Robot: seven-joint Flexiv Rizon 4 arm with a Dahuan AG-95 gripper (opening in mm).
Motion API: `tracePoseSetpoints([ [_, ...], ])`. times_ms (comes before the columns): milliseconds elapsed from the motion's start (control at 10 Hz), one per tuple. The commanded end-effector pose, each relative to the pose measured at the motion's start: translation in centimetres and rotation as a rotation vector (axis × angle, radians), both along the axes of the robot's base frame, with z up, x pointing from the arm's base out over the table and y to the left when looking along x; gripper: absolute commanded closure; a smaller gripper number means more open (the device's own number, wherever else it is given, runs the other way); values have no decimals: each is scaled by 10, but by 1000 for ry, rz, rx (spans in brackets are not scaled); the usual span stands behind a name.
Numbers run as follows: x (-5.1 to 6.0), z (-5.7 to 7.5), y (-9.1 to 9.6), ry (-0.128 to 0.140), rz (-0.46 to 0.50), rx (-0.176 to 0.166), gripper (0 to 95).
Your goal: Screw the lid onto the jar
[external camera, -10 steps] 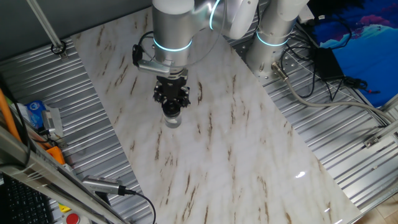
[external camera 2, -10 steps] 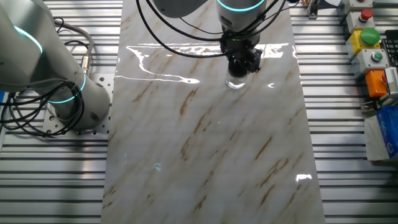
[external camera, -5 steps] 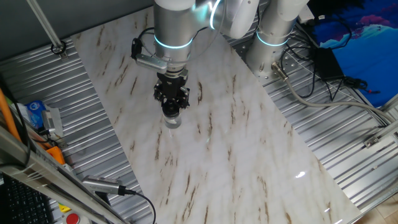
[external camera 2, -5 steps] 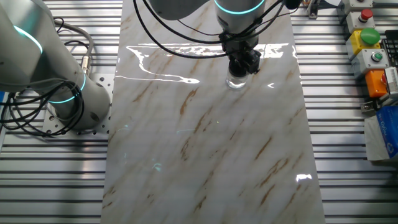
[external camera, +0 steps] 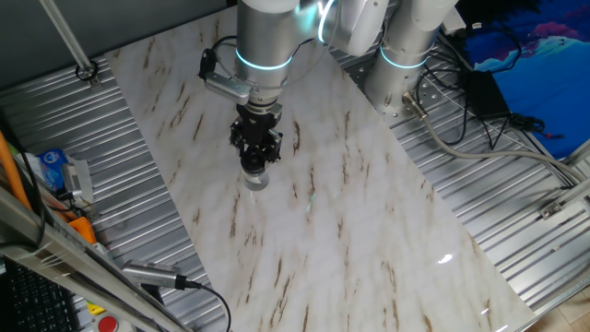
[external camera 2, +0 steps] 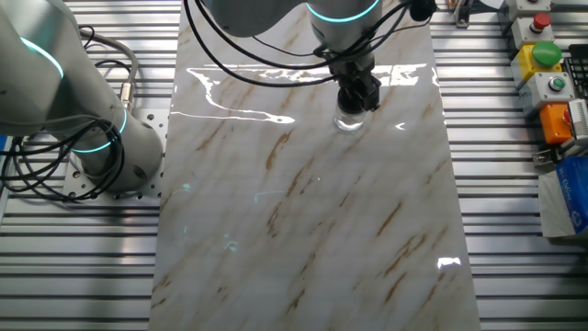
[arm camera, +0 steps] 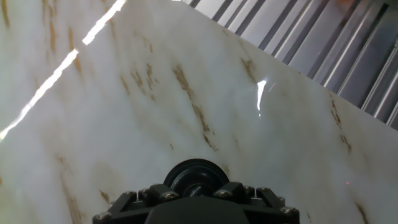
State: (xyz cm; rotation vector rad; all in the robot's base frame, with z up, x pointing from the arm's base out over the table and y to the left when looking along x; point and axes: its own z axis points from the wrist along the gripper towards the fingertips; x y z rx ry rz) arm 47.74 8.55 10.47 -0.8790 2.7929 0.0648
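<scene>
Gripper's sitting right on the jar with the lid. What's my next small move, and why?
Probably keep twisting the wrist with light downward pressure. The gripper stands upright, closed on the black lid, directly atop the clear jar on the marble table. No view shows whether the lid is fully seated, so releasing seems premature.

The gripper [external camera 2: 357, 95] points straight down onto the clear jar [external camera 2: 348, 120] standing on the marble table [external camera 2: 303, 211].
</scene>
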Motion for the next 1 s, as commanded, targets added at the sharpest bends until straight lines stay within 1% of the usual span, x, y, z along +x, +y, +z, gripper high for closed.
tracePoseSetpoints([
  [100, 0, -6, 0, 1, -9, 7, 950],
  [200, 0, -6, 0, -5, -31, 21, 950],
  [500, 0, -6, 0, -15, -76, 20, 950],
  [600, 0, -7, 0, -16, -106, 24, 950],
  [800, 1, -14, -2, -23, -88, 28, 950],
  [1000, 0, -14, -2, -25, -73, 18, 950],
])
